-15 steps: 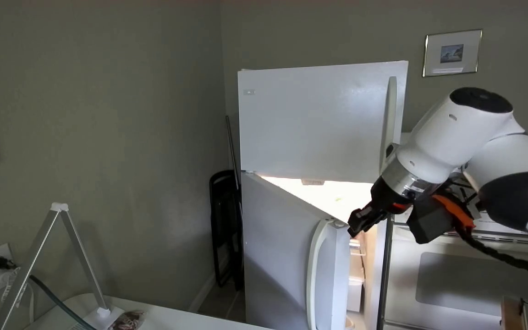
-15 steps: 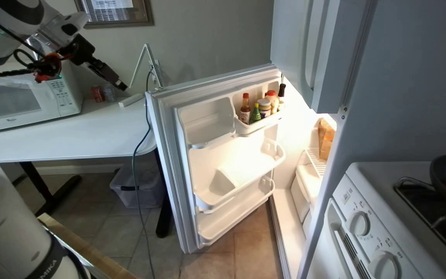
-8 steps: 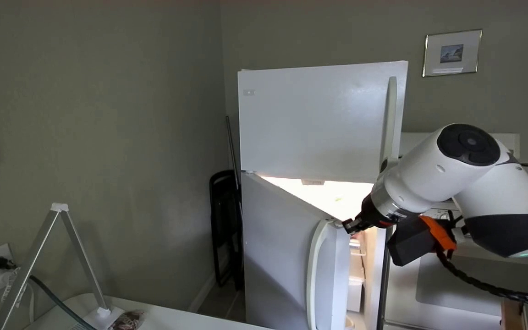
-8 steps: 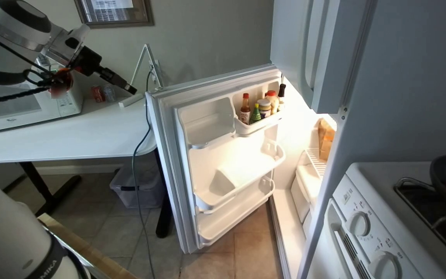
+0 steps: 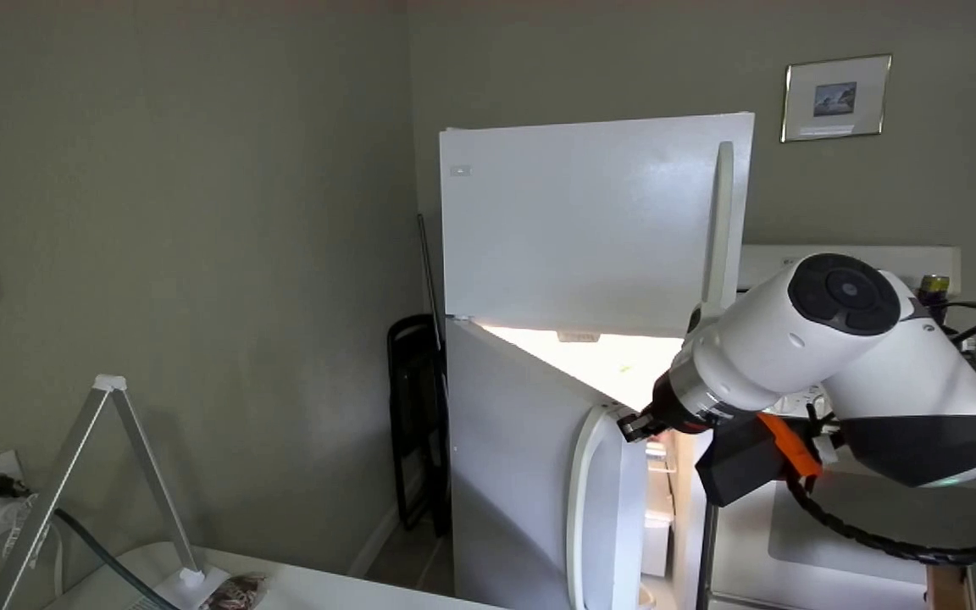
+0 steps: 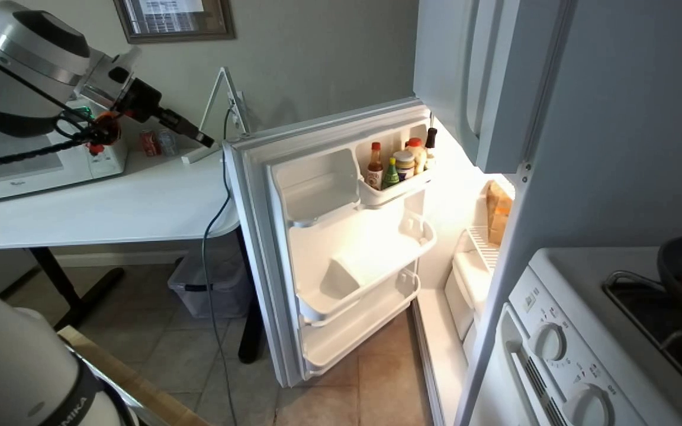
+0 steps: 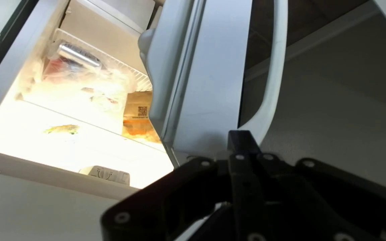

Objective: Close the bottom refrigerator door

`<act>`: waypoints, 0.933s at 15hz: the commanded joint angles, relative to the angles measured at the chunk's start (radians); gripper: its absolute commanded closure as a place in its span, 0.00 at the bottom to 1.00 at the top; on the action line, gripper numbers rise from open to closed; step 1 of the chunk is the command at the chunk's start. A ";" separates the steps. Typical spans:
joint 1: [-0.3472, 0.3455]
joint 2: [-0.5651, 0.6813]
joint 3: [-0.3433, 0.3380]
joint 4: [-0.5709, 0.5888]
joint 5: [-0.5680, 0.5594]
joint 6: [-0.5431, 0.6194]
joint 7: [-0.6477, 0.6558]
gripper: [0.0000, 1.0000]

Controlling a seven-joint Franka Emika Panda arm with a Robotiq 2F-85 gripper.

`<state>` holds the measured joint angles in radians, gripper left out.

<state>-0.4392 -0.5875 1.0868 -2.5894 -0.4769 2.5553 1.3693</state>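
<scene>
While the lower fridge door (image 5: 513,449) stands open beneath the closed freezer door (image 5: 581,229), the gripper (image 7: 242,142), jaws together, hangs by the lower one's free top corner, near the upper end of the handle (image 7: 280,43); whether it touches cannot be told.
</scene>
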 commanded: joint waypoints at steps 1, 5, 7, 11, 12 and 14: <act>-0.056 0.044 0.039 0.016 -0.034 0.061 0.052 1.00; -0.130 0.046 0.084 0.011 -0.033 0.145 0.067 1.00; -0.168 0.045 0.108 0.009 -0.019 0.194 0.065 1.00; -0.267 0.009 0.178 0.006 0.004 0.258 0.048 1.00; -0.291 0.000 0.195 0.005 0.012 0.267 0.042 1.00; -0.337 -0.019 0.228 0.005 0.027 0.266 0.027 1.00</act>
<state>-0.7029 -0.5645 1.2513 -2.5878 -0.4775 2.8018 1.3946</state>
